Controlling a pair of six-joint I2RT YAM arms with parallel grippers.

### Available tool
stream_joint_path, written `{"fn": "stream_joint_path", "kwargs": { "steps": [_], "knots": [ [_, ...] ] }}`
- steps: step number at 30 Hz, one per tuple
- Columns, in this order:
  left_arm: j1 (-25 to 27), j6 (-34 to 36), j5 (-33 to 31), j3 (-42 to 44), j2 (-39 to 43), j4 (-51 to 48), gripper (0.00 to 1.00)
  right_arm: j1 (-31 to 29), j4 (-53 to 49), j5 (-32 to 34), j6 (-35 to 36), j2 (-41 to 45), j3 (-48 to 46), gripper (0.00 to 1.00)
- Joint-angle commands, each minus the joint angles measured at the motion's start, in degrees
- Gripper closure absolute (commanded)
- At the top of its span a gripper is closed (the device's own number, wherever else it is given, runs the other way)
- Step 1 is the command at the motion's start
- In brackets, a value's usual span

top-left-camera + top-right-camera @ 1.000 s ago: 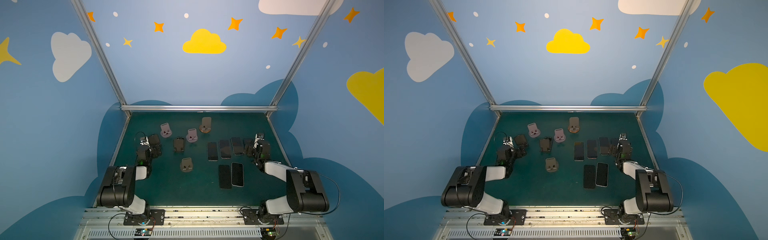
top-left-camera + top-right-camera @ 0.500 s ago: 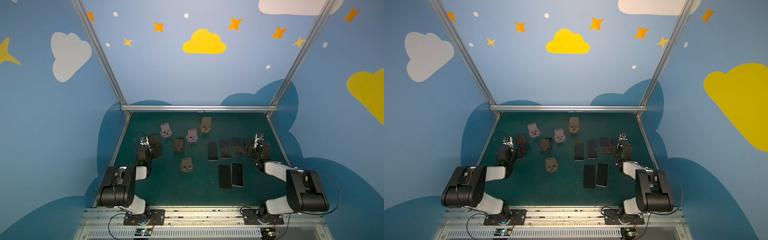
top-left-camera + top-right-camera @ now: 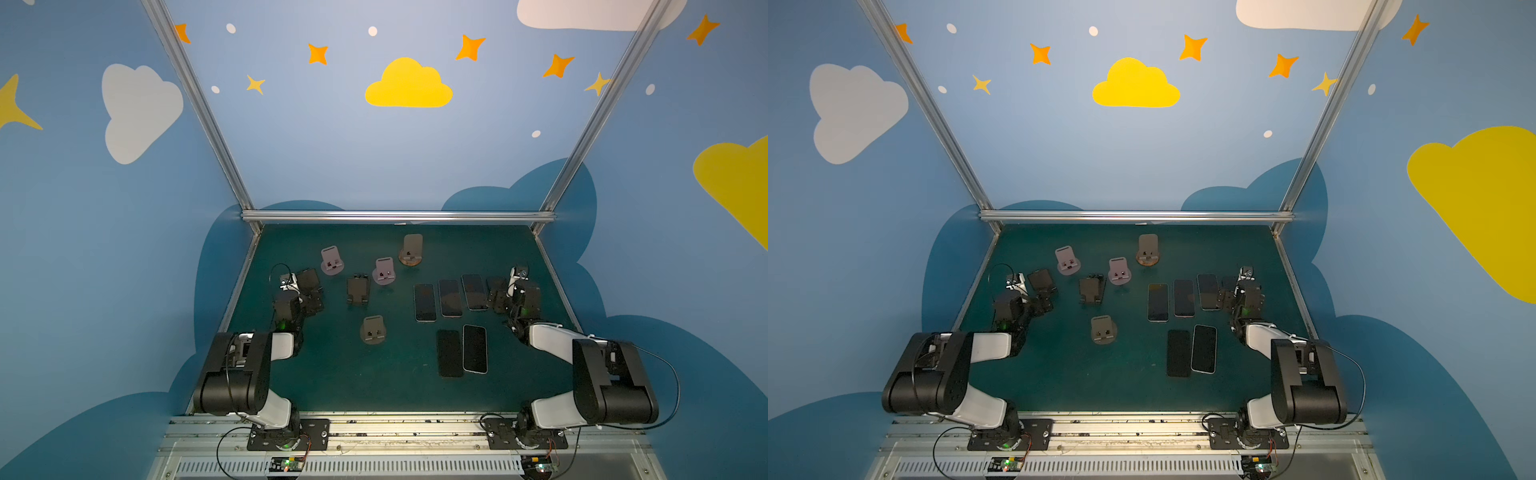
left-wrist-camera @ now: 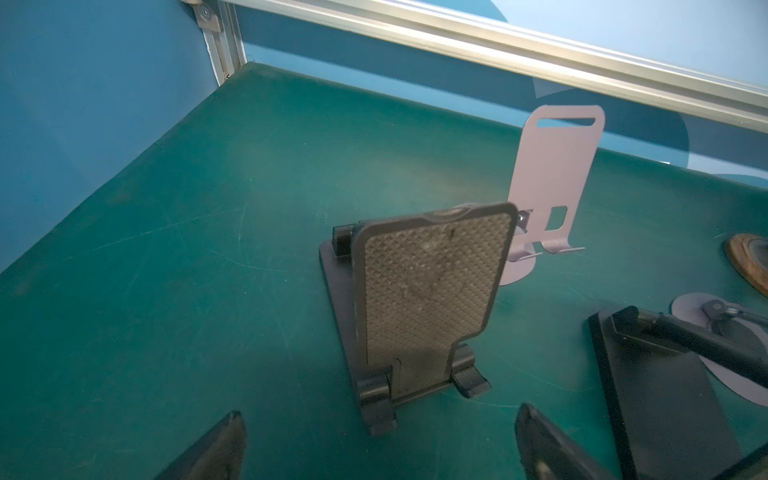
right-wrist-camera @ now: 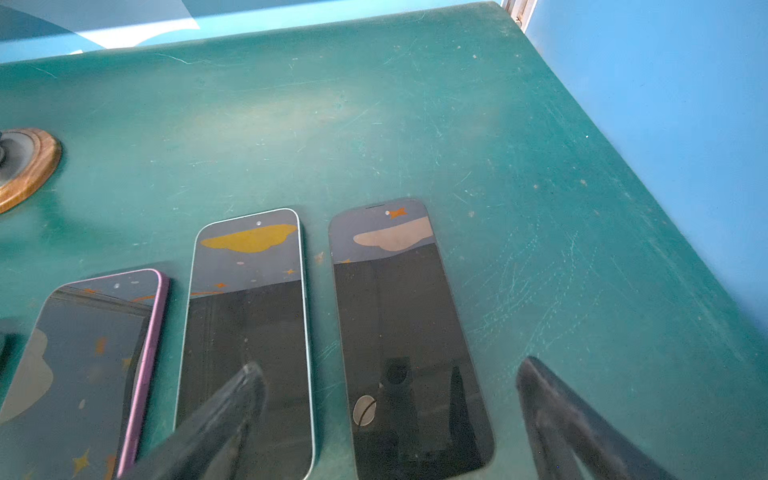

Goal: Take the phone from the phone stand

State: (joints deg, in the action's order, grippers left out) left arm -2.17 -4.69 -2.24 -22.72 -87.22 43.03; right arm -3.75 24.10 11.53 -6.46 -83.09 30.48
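Phones [image 3: 450, 297] lie flat, screens up, on the green surface [image 3: 386, 386]: in both top views a row of three sits at about 2 o'clock from its middle and a pair at 4 o'clock. The six stands [image 3: 373, 330] fan from 8 round to 12 o'clock, and none that I can see carries a phone, so the removal looks done and the step in hand is, I judge, the retreat. The left tool [image 4: 380, 412] is spread wide and empty, its fingers [image 4: 216, 453] flanking the foot of the bare black stand [image 4: 428, 299]; it would best back straight out along its own line, since a sideways swing could tip so light a stand. The right tool [image 5: 388, 368] is likewise spread and holds nothing, poised over the near end of the dark phone [image 5: 411, 332], one finger [image 5: 232, 407] above the green-edged phone [image 5: 249, 316] beside it; whether it touches the glass I cannot tell, and rising before turning would spare both screens. No brand or lettering can be read: the screens show only reflections.
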Motion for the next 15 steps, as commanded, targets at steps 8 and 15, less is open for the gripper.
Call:
{"fn": "stream_joint_path", "kwargs": {
  "steps": [8,15],
  "knots": [
    [0.1,0.9,-0.6,-1.0,0.3,-0.2,0.00,-0.2,-0.9,0.4,-0.3,0.1,0.6,0.06],
    [0.1,0.9,-0.6,-1.0,0.3,-0.2,0.00,-0.2,-0.9,0.4,-0.4,0.1,0.6,0.06]
  ]
}}
